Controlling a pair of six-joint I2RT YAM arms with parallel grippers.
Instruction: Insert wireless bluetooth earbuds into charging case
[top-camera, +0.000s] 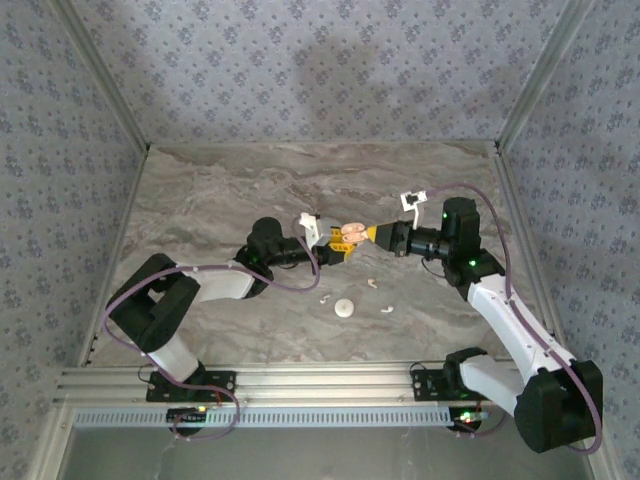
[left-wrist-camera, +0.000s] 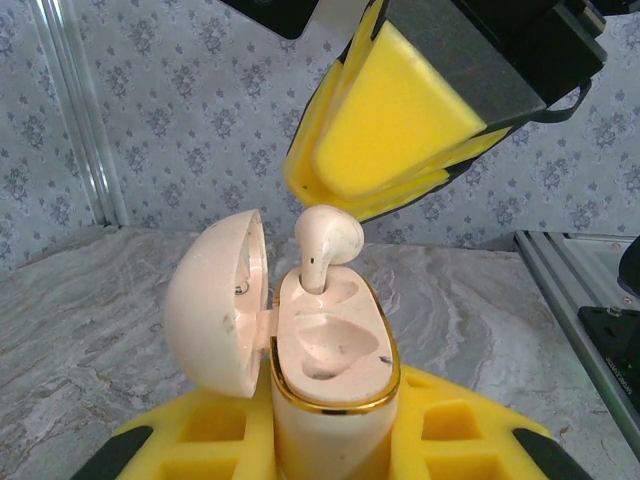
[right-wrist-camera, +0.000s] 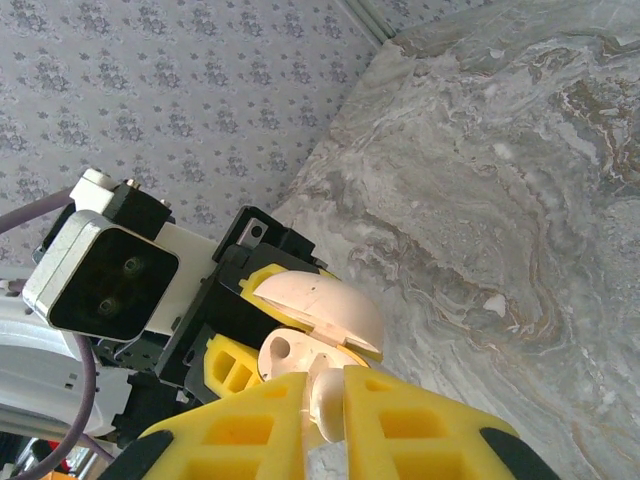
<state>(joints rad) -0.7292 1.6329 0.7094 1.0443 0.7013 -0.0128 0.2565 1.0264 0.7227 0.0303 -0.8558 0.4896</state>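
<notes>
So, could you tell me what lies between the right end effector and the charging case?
One earbud: in the left wrist view, its stem sits in the open charging case and its head meets the right end effector.

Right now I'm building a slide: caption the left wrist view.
Left gripper holds the open case; right gripper seats an earbud.

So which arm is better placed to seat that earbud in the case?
Right. The right fingers are opening at the earbud, whose stem already sits in a slot of the open charging case. The left fingers are occupied gripping that case upright.
</notes>
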